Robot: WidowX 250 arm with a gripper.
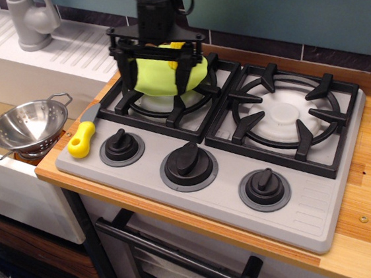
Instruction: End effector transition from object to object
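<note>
Hovering over the rear-left burner grate of the grey stovetop, the end effector is hanging from its black arm with its wide horizontal bar level and its two black fingers pointing down. The fingers are standing apart, with a lime-green plate sitting tilted between them; whether they are pinching it cannot be told. A yellow object, partly hidden by the bar, is showing at the plate's 1 o'clock edge. At 8 o'clock from the end effector, a yellow-handled utensil is lying on the stovetop's left edge. Further toward 9 o'clock, a metal colander is sitting in the sink area, well apart. Three black knobs are lining the stovetop's front.
</note>
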